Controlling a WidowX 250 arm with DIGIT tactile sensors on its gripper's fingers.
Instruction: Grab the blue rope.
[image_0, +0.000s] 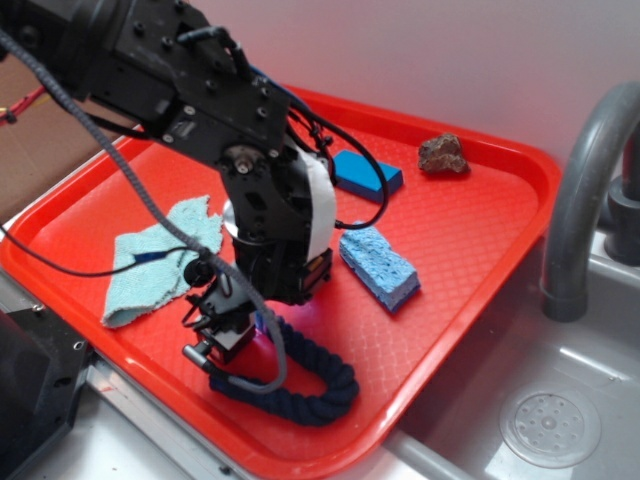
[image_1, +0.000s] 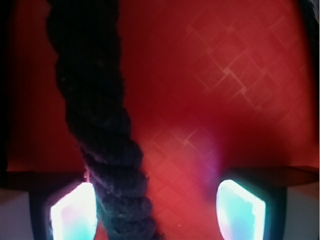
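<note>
The tool (image_1: 157, 212) is spread apart around the blue rope (image_0: 300, 385), which curls near the red tray's (image_0: 480, 260) front edge.

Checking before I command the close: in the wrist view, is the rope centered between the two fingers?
No. The blue rope runs right beside the finger on the image left, leaving bare red tray between it and the other finger.

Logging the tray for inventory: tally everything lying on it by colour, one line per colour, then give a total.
Dark navy: 1, the rope
Blue: 2, the block and the sponge
Light teal: 1, the cloth
Brown: 1, the rock
Total: 5 things on the red tray
</note>
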